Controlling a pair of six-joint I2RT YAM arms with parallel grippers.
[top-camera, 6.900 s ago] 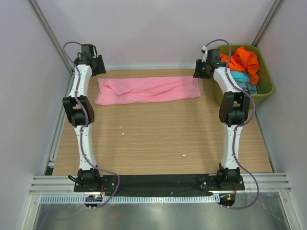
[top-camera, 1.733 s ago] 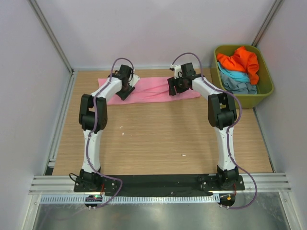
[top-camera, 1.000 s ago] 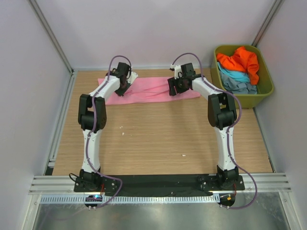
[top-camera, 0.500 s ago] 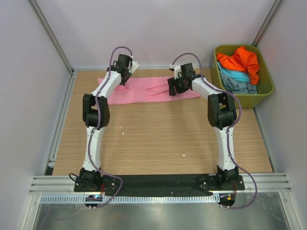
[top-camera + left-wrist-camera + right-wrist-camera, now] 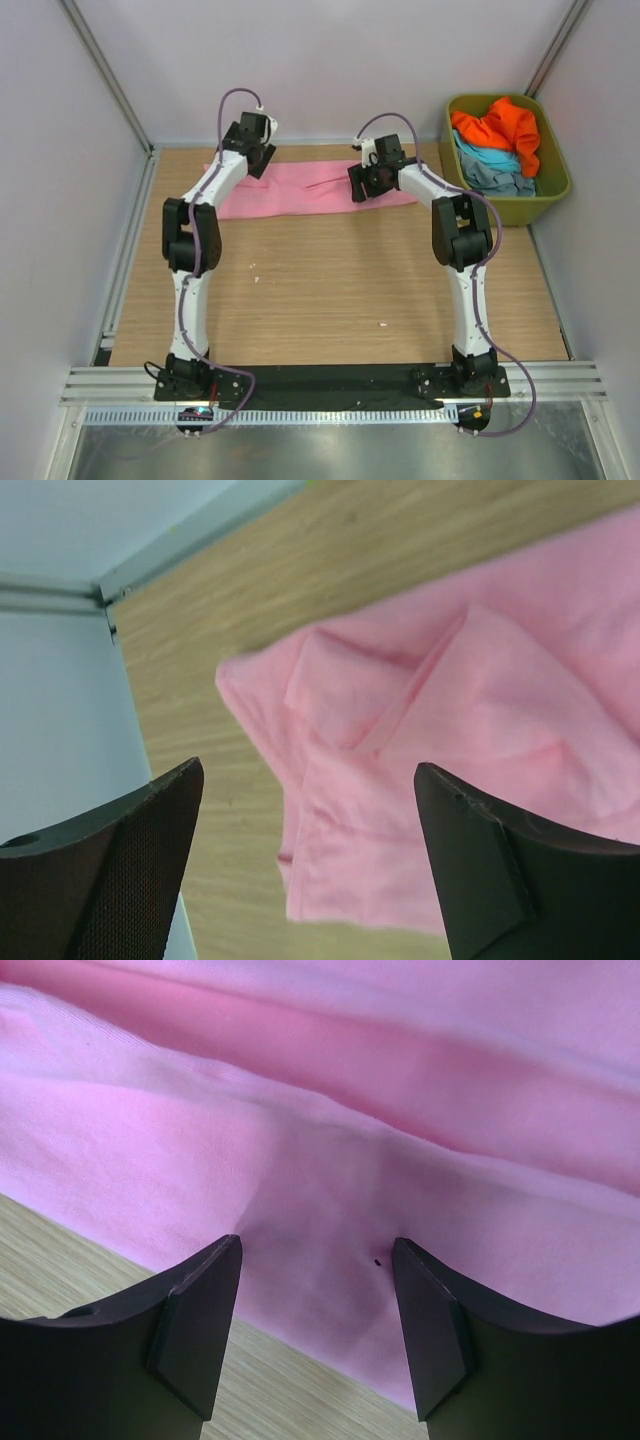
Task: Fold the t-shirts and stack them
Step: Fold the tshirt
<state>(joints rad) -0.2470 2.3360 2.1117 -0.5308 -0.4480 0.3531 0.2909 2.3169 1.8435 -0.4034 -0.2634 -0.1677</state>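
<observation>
Both pairs of jaws stand released above the pink t-shirt (image 5: 300,190). Best to pinch its near edge evenly, keeping the fold straight.

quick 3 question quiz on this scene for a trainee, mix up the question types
1. True or false: the pink t-shirt lies inside the green tub.
2. Which is topmost in the tub? A the orange t-shirt; B a black towel; C a white sock.
3. Fill in: the left hand is ____, with nothing between its fingers.
Key: 1 false, it lies on the table; 2 A; 3 open.
</observation>
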